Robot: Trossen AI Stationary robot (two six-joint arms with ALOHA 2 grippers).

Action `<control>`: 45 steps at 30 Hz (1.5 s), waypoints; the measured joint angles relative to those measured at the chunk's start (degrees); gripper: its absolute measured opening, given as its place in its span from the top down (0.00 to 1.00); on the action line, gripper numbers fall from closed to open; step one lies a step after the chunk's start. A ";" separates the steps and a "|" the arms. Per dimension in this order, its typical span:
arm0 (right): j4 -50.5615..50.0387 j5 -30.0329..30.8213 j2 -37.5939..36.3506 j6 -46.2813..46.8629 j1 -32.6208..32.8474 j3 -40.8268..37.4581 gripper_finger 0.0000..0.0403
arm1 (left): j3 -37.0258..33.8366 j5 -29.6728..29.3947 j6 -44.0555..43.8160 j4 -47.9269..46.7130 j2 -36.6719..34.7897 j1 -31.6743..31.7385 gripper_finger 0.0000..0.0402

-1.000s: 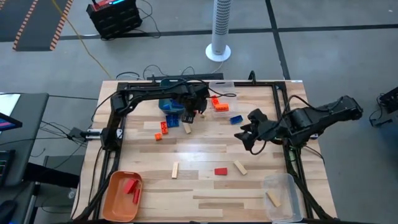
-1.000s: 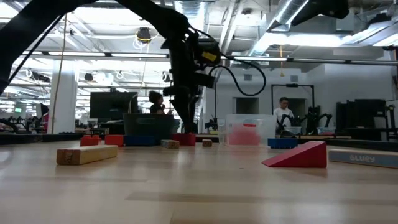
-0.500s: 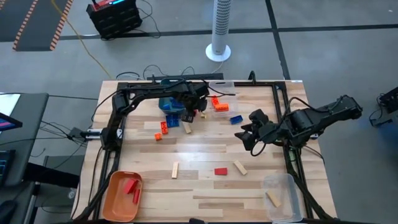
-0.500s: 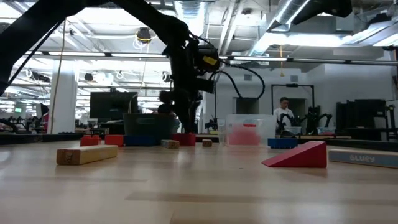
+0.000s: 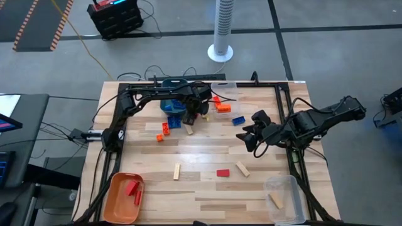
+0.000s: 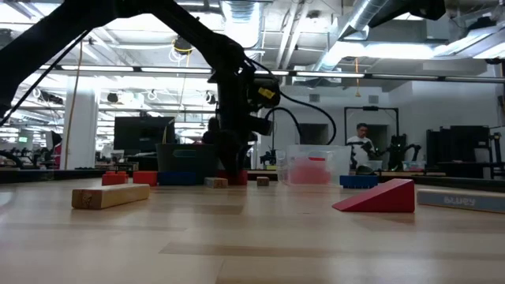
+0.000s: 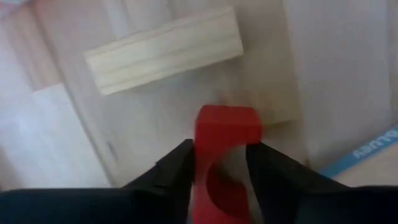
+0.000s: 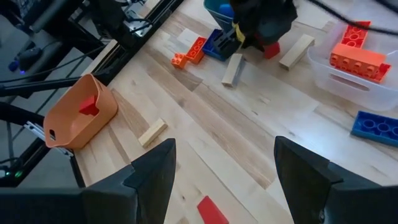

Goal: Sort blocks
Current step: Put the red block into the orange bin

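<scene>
left gripper (image 7: 219, 163) down at far side of table (image 5: 207, 194) beside teal bin (image 5: 171, 105), fingers pinching red arch block (image 7: 225, 140) by flat sides. block looks light, rigid, smooth; may slip. right gripper (image 8: 224, 163) hovers mid-table, spread, empty.

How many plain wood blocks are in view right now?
5 wood blocks: two beside the left gripper, two loose mid-table, one in the corner clear bin. The arm may hide more.
</scene>
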 joint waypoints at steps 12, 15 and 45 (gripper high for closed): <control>-2.74 0.58 -1.36 -0.65 -0.01 0.00 0.34 | 4.06 0.98 -5.46 -3.85 -0.19 -0.57 0.93; -4.66 0.65 -3.98 -0.95 -0.74 0.00 0.34 | 8.77 1.90 -9.19 -7.18 -0.19 -1.04 0.93; 9.61 0.21 -4.87 -27.34 -15.70 0.04 0.34 | -30.88 10.87 -99.86 -14.56 -51.92 -52.99 0.93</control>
